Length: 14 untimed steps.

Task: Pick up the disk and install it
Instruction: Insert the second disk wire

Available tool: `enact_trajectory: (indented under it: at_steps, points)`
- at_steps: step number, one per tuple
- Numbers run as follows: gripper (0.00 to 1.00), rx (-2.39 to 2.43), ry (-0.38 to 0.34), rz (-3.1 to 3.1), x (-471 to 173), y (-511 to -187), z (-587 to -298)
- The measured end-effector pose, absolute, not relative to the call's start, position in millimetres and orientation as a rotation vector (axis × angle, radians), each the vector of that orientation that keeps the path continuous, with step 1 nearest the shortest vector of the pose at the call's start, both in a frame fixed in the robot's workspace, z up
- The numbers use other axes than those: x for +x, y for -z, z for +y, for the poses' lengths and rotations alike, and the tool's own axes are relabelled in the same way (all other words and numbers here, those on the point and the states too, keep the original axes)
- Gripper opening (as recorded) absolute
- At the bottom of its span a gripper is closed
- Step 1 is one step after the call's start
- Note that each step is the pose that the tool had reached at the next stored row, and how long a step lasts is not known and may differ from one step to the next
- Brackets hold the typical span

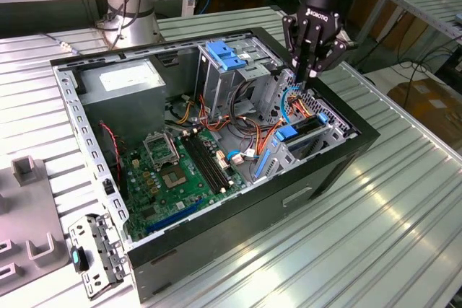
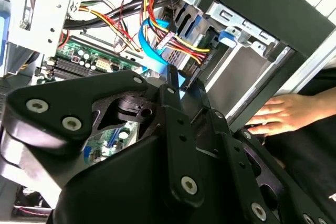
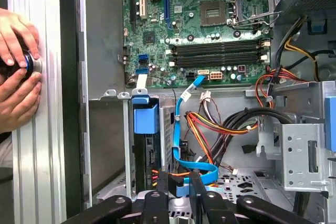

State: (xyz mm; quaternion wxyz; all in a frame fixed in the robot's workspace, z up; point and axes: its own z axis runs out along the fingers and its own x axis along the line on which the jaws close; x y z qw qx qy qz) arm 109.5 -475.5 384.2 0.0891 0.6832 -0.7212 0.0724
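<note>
Inside the drive cage point(image 1: 321, 131), the disk point(image 3: 145, 145) stands on edge; the jaws are part open.

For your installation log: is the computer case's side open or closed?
Open. The computer case has no side panel on, so its motherboard and cables lie exposed.

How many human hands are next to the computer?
2. In the first wrist view, one hand and the other hand meet around a small round object, on the ridged table just outside the case wall. More could be offscreen.
</note>
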Motion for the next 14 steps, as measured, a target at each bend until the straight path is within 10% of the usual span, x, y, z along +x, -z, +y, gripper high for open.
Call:
enact_trajectory:
  at_steps: [10, 11, 14]
  points:
    - [0.3, 1.993, -0.217, -2.147, 113.3, -381.5, -473.1]
    - [0.15, 1.991, -0.22, -2.146, 113.4, -381.3, -473.0]
    - [0.11, 1.986, -0.23, -2.141, 113.5, -381.0, -473.0]
